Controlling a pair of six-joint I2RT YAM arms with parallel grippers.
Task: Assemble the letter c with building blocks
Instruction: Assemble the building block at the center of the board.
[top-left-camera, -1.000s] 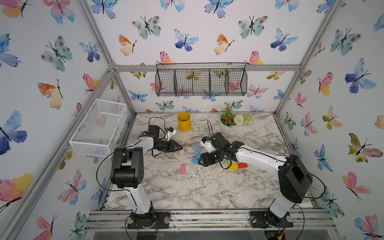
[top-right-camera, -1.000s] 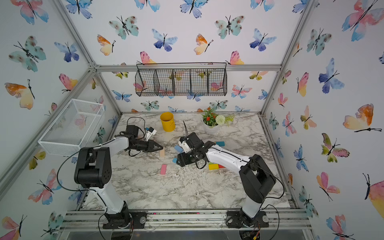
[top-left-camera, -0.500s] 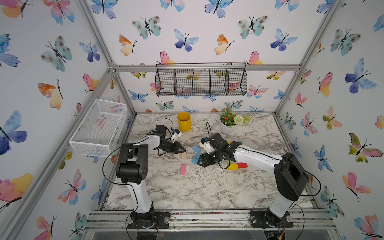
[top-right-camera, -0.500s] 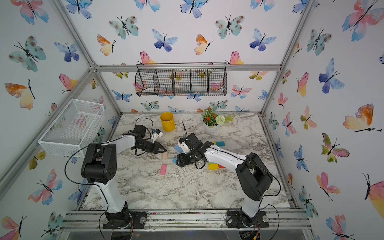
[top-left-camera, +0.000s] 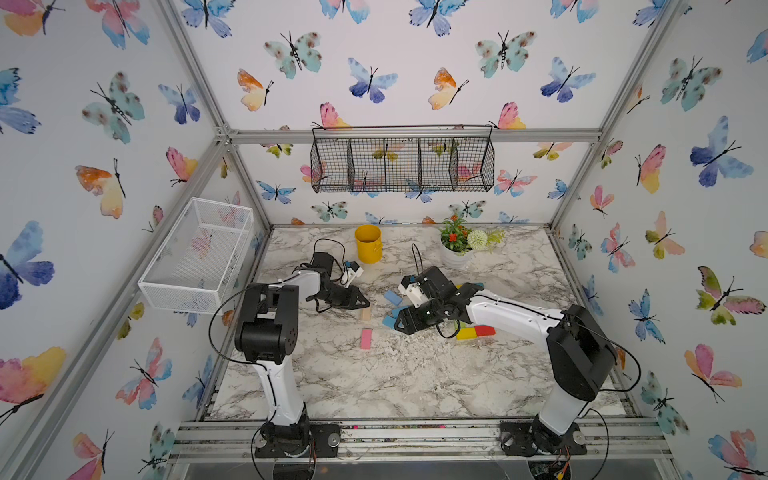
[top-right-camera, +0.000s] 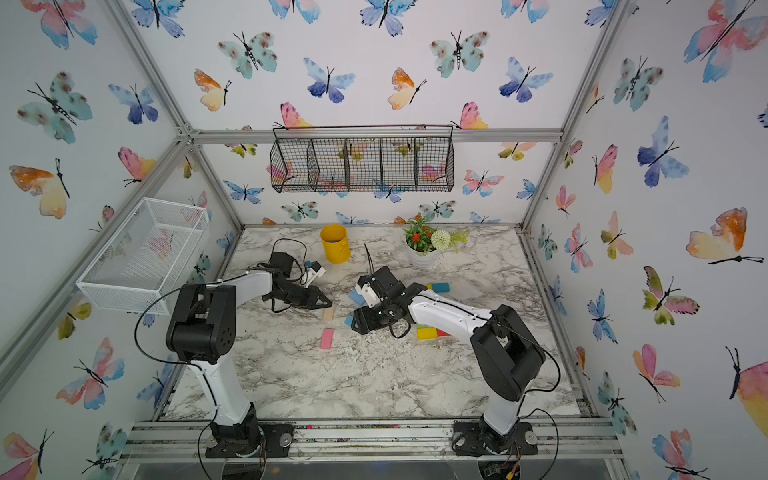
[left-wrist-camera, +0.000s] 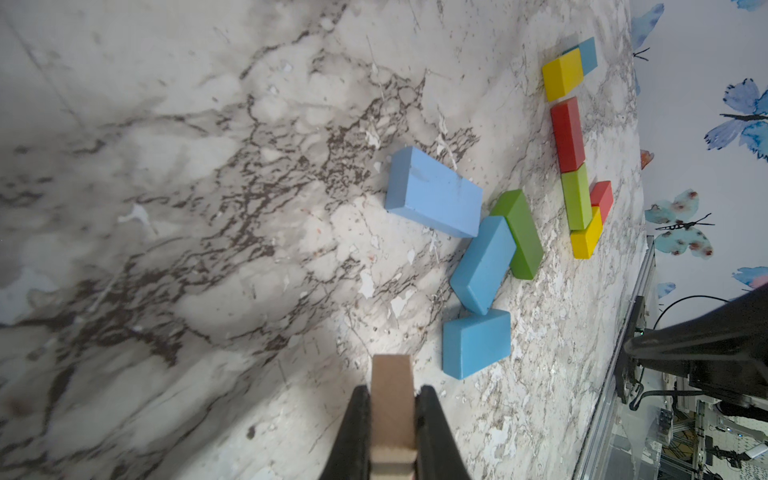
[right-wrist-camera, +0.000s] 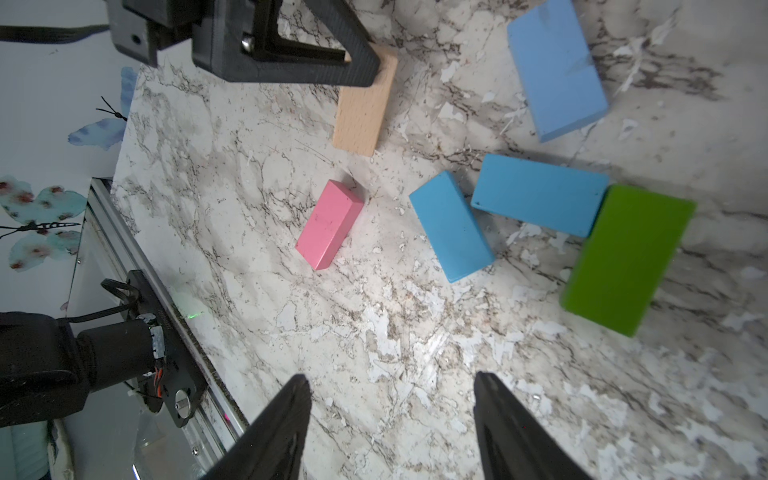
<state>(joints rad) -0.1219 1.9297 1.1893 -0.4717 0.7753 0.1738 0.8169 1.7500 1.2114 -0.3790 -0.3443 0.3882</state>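
1. I'm looking into a butterfly-papered cell with a marble tabletop (top-left-camera: 374, 374). A yellow cup (top-left-camera: 368, 244) and a flower pot (top-left-camera: 455, 253) stand at the back, well apart from the work.
2. Both arms reach into the middle of the table, their tips near each other.
3. My left gripper (left-wrist-camera: 392, 388) is clamped on one end of the tan block (right-wrist-camera: 363, 108), low at the marble. I cannot tell whether the block rests on it or is just lifted.
4. My right gripper (right-wrist-camera: 391, 376) hangs with jaws wide and nothing between them, above the loose pieces.
5. Done so far, as I judge it: a straight run (left-wrist-camera: 567, 135) of yellow, red and green pieces laid end to end, with more pieces touching each end. It reads as a spine with both arms of the c laid.
6. Still loose: three blue blocks (left-wrist-camera: 484, 264) and a loose green block (left-wrist-camera: 519, 232) lie in a jumble beside it, and the pink block (right-wrist-camera: 330, 224) lies alone. I'd call the letter nearly built.
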